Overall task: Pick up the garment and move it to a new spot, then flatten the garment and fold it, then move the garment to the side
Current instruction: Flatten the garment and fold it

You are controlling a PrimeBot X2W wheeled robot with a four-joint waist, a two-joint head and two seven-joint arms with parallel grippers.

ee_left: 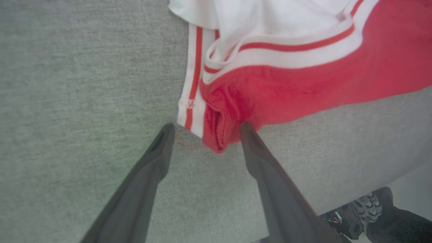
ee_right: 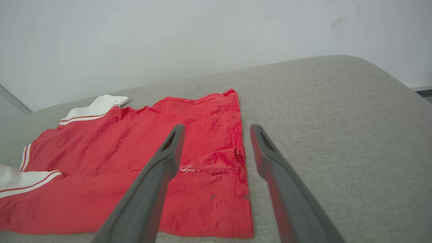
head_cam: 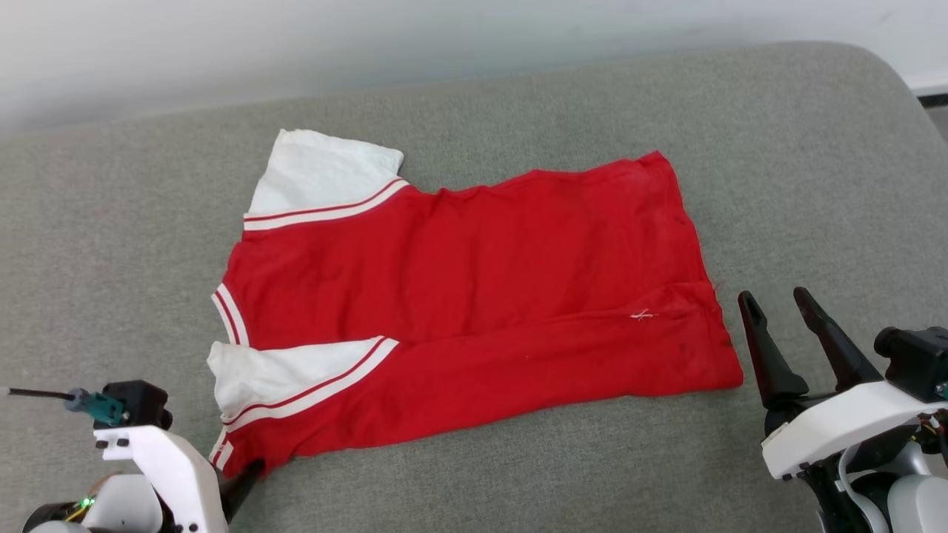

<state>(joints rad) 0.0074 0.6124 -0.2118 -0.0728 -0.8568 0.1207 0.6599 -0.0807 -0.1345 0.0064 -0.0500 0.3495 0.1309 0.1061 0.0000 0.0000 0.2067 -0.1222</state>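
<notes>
From the head view, a red jersey T-shirt (head_cam: 474, 296) with white short sleeves lies spread sideways on a grey fabric cushion (head_cam: 815, 148). Its collar end points to the robot's left and its hem to the right, plain red side up. A small white thread tuft (head_cam: 643, 314) shows near the hem. The right gripper (head_cam: 775, 295) stands just beside the hem's near corner.

In the left wrist view, the left gripper (ee_left: 206, 125) spreads its fingers wide either side of the shirt's bunched red corner, beside the red-and-white striped trim (ee_left: 192, 84), pinching nothing.

In the right wrist view, the right gripper (ee_right: 217, 126) hangs wide open and empty by the hem, a white wall (ee_right: 202, 33) behind.
</notes>
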